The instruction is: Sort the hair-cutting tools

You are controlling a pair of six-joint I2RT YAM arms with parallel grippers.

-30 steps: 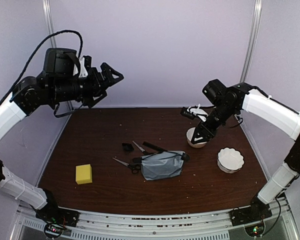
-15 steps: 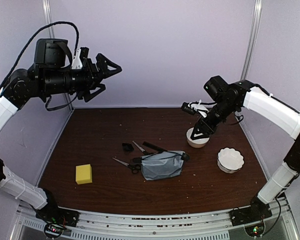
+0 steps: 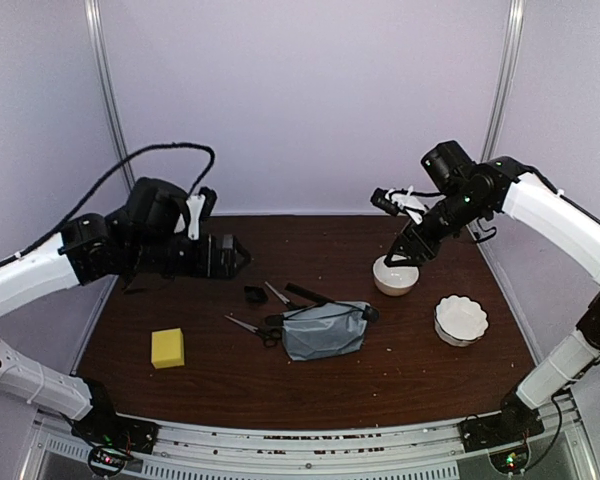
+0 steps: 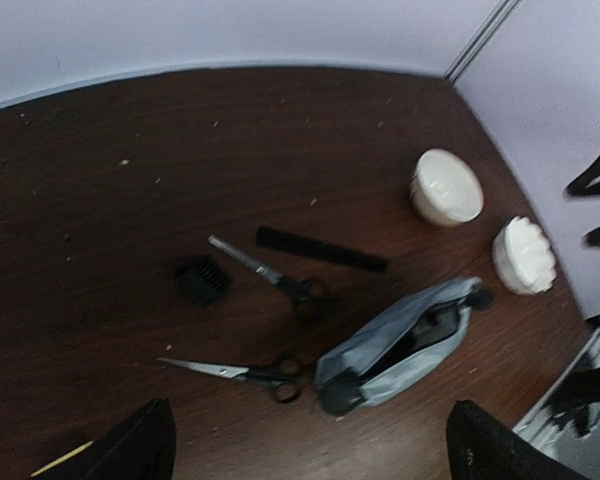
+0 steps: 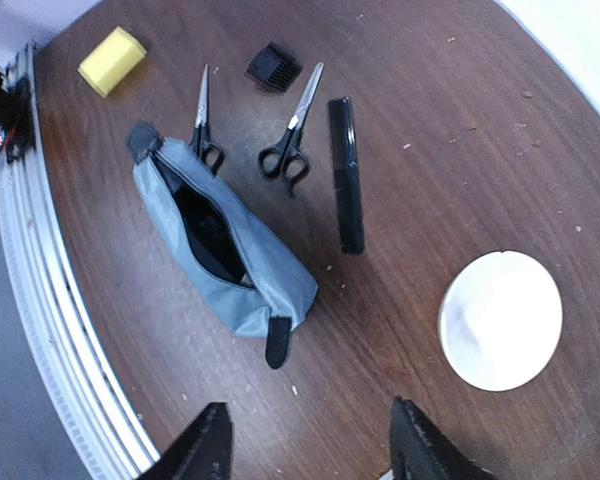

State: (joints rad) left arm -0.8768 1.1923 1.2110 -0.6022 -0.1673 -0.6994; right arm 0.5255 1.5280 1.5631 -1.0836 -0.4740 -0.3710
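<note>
Two steel scissors with black handles lie mid-table: one (image 3: 255, 328) (image 4: 242, 371) by the pouch's left end, the other (image 3: 278, 295) (image 4: 270, 275) behind it. A slim black comb (image 3: 308, 293) (image 5: 346, 175) lies next to them, and a small black attachment (image 3: 255, 294) (image 4: 201, 280) sits to their left. My left gripper (image 3: 242, 258) (image 4: 310, 440) hovers open above the table, behind and left of the tools, holding nothing. My right gripper (image 3: 408, 255) (image 5: 310, 440) hangs open and empty just above the nearer-centre white bowl (image 3: 395, 277).
A grey zip pouch (image 3: 325, 330) (image 5: 225, 240) lies unzipped beside the scissors. A second, fluted white bowl (image 3: 461, 319) stands to the right. A yellow sponge (image 3: 167, 347) sits at the left front. Pale walls enclose the table on three sides.
The left arm swung down from high at the back left to a lower height above the table. The right gripper lifted away from the bowl.
</note>
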